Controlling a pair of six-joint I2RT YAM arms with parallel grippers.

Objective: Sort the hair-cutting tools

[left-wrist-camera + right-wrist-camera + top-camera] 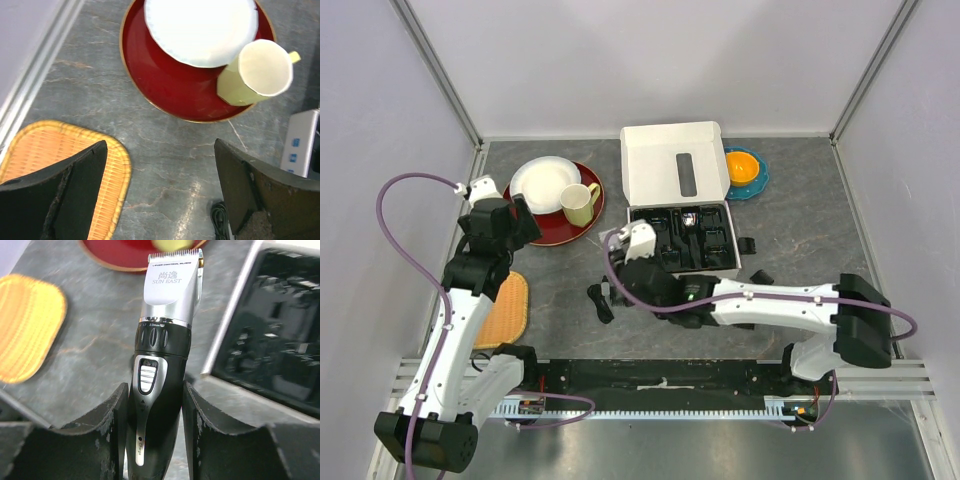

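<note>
The black-and-silver hair clipper (162, 355) stands between my right gripper's (152, 432) fingers, blade end away from the camera, held above the table left of the box. In the top view my right gripper (625, 262) covers it. Several empty slots are in the black tray of the white box (633, 222). Two black pieces (748, 244) (760, 278) lie on the table right of the box. My left gripper (507, 222) (160, 185) is open and empty over bare table beside the red plate. I cannot make out the thin brush.
A red plate (582, 228) (165, 87) holds a white plate (542, 182) and a yellow mug (580, 203). A woven mat (505, 305) (45, 155) lies at the left. A coiled black cord (601, 301) (218, 220) lies front of centre. An orange bowl (744, 166) sits right of the box lid (655, 160).
</note>
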